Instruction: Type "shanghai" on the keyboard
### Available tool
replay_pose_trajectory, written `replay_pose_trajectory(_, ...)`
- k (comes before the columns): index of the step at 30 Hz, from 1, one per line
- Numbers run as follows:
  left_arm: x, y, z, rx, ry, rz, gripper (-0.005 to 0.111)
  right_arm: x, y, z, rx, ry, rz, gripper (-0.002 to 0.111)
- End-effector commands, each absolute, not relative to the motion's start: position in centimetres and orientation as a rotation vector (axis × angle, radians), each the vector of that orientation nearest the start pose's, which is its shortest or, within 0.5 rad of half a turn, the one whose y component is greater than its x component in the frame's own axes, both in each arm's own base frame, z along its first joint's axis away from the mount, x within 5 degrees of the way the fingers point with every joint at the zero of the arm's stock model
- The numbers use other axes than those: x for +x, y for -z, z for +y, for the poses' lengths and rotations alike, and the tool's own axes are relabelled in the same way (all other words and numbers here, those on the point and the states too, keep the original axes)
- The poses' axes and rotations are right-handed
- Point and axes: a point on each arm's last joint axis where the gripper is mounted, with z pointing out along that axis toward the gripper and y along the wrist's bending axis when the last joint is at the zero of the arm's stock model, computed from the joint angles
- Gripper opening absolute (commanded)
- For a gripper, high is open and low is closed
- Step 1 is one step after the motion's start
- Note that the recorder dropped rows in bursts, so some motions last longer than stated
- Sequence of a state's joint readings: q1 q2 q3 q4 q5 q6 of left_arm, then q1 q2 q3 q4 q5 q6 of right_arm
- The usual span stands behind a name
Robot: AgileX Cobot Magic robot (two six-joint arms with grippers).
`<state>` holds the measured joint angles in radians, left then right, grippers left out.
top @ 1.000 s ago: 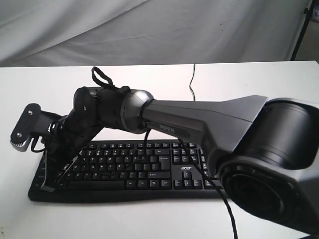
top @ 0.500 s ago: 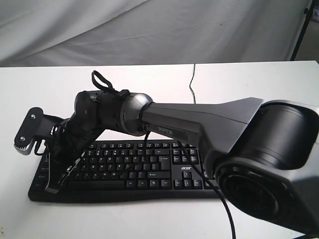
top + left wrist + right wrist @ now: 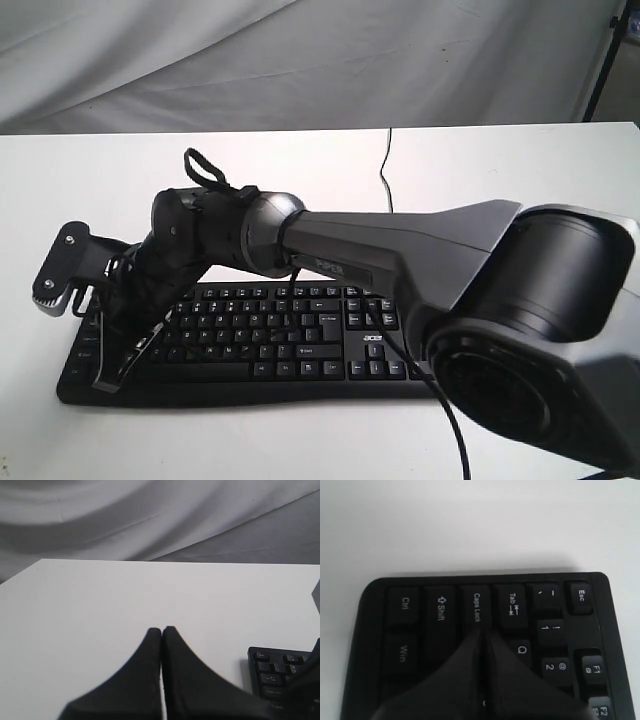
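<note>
Hiding some left-hand keys in the exterior view, the right gripper (image 3: 482, 632) sat pinched together, empty, just by the Caps Lock key (image 3: 477, 607) of the wide black plastic keyboard (image 3: 290, 345) on the white counter (image 3: 480, 170). Only its wrist view showed the left gripper (image 3: 161, 630), likewise closed and empty.

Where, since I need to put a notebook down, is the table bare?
Behind the keyboard, the table lies bare up to the cloth, save the thin cable. Left of the keyboard is bare too. Crowded: the keyboard's left end, under the right gripper and its arm.
</note>
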<state>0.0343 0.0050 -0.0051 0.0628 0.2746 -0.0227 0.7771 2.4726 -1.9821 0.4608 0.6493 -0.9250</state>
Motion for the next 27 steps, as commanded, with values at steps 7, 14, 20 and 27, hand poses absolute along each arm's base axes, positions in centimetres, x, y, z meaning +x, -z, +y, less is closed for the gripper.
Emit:
replay_pose_trajectory(7, 5.5, -18.9, 0.3, -0.007, -0.063, 1.749, 0.001, 36.3, -13.0, 39.0, -1.666, -0.424, 1.938, 0.0)
replay_pose_trajectory(14, 5.5, -18.9, 0.3, -0.007, -0.063, 1.749, 0.001, 36.2, -16.0, 38.8, -1.665, -0.391, 1.876, 0.0)
replay_pose_trajectory(20, 5.5, -18.9, 0.3, -0.007, -0.063, 1.749, 0.001, 36.1, -16.5, 38.7, -1.665, -0.386, 1.867, 0.0)
replay_pose_trajectory(27, 5.5, -18.9, 0.3, -0.007, -0.063, 1.749, 0.001, 36.1, -16.4, 38.7, -1.671, -0.392, 1.872, 0.0)
